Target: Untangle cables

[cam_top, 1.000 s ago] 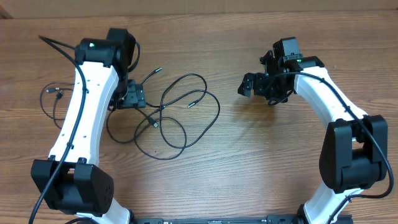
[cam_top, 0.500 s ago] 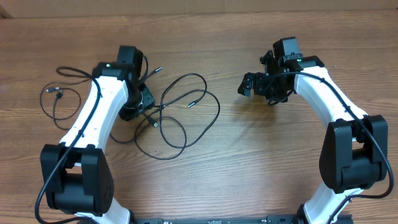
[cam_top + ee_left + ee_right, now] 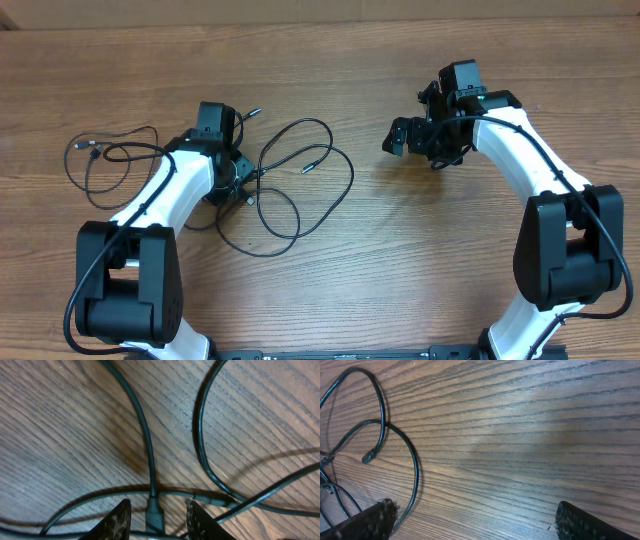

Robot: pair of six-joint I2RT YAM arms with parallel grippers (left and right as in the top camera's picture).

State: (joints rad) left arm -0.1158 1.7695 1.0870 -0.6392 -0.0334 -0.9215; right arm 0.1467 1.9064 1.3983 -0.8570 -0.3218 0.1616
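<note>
- My left fingers (image 3: 117, 522) sit low over the tabletop (image 3: 60, 425). They are narrowed but not clenched, and wood grain shows on both sides of what lies between them.
- Between them is the grey plug (image 3: 154, 516) of one of the cables (image 3: 145, 435). Its black cord runs straight ahead from the fingertips, then bends off to the left.
- A second cord crosses just ahead of the fingertips, at the neck of the plug. A third curves in ahead and to the right.
- Neither finger visibly touches the plug.
- From overhead, the tangle of loops (image 3: 352, 178) spreads mostly to the right of my left fingers. A separate cable (image 3: 95, 148) lies well off to their left.
- My right fingers (image 3: 370, 522) are released and spread wide, with only wood between them.
- Cable loops (image 3: 382, 415) and a loose plug end (image 3: 367, 457) lie ahead and to the left of the right fingers, apart from them.
</note>
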